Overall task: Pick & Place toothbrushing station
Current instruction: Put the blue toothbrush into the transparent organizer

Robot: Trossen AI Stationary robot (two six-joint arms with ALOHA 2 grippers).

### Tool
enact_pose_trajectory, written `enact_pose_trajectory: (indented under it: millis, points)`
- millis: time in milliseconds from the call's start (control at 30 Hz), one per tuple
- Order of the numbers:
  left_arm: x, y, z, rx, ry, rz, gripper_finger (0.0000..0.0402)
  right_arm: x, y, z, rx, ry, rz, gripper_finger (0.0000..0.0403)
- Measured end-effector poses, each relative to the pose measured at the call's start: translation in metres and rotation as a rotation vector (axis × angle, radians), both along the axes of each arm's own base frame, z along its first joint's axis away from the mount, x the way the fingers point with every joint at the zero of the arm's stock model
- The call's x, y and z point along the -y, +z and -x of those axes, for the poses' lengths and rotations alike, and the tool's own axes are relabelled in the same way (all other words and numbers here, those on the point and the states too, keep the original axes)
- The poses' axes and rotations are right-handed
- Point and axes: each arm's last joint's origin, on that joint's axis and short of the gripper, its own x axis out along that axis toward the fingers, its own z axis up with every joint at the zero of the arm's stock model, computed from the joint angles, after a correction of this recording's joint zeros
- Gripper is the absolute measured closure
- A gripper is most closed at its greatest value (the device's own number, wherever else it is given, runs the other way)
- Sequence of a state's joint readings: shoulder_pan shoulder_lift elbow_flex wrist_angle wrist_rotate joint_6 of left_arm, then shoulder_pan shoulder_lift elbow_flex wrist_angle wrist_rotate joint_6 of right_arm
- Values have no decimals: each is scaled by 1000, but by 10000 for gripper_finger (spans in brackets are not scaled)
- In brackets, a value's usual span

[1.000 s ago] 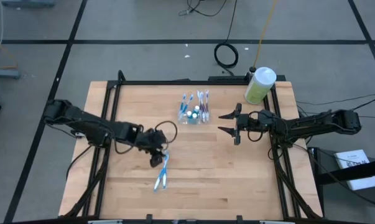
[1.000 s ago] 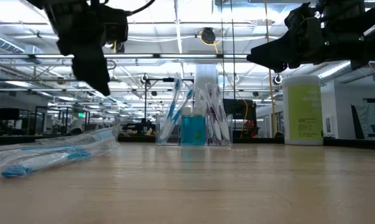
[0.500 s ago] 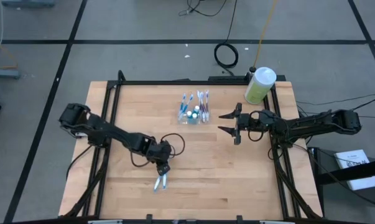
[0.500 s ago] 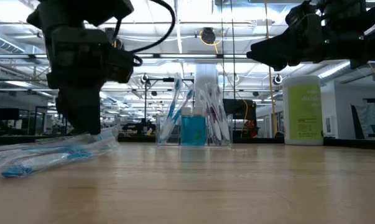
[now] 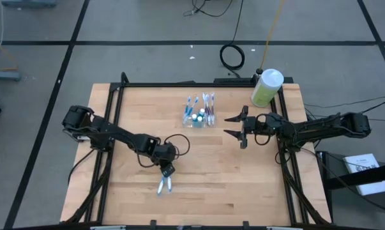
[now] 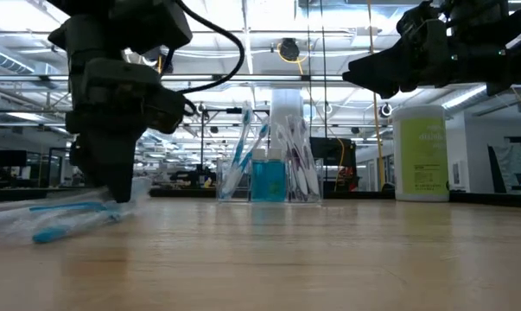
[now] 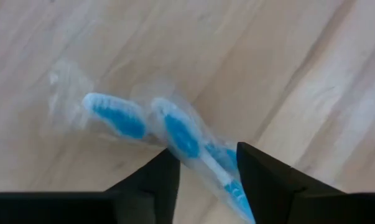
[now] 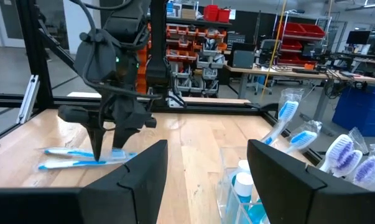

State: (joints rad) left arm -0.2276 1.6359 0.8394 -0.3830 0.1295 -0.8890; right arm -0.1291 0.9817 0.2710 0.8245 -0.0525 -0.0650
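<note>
Station (image 5: 198, 111): a small clear, colourless tray standing on the wooden table (image 5: 256, 179), packed with upright brushes, blue ones on one side and purple ones on the other, and small bottles of blue liquid with white caps between them. It sits just ahead of the right pincer (image 5: 229, 126) and a little to one side, not touching it, and well apart from the left pincer (image 5: 167, 172). The right pincer hangs above the table with its fingers spread wide and nothing between them. The left pincer points down at a clear pack (image 7: 143, 124), its fingers (image 7: 151, 182) parted with one on each side of the pack near the brush heads; whether they press on the wrap cannot be made out. The pack holds two blue brushes lying flat side by side, their handles hidden behind those fingers in the left wrist view. How many brushes stand in the station is hard to count, since they overlap. One green bottle (image 5: 266, 87) with a white cap stands at the table's corner, behind the right pincer.
</note>
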Motion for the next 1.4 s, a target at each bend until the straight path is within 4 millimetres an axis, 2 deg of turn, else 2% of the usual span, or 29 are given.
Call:
enact_pose_trajectory:
  millis: [233, 500, 600, 800, 933, 1167, 1300, 1400]
  points:
    - [1, 2, -1, 17, 2, 8, 312, 0, 0, 0, -2, 0, 0, 190]
    - [1, 6, -2, 40, -52, 57, 375, 0, -1, 0, -7, 0, -1, 190]
    - [1, 15, -1, 86, -83, 52, 395, 0, -1, 0, -8, 0, -1, 190]
    - [-3, 48, 4, 265, -109, -22, 394, 0, -1, 0, -15, 0, -3, 190]
    - [-9, 83, 14, 456, -102, -160, 396, 0, -1, 0, -15, 0, -3, 190]
    - [-19, 141, 33, 796, -98, -620, 398, 0, -2, 0, -18, 0, -3, 190]
    - [-27, 156, 33, 848, -65, -858, 392, 0, -2, 0, -24, 0, -4, 190]
    - [-39, 160, 28, 853, -73, -956, 398, 0, -3, 0, -30, 0, -5, 190]
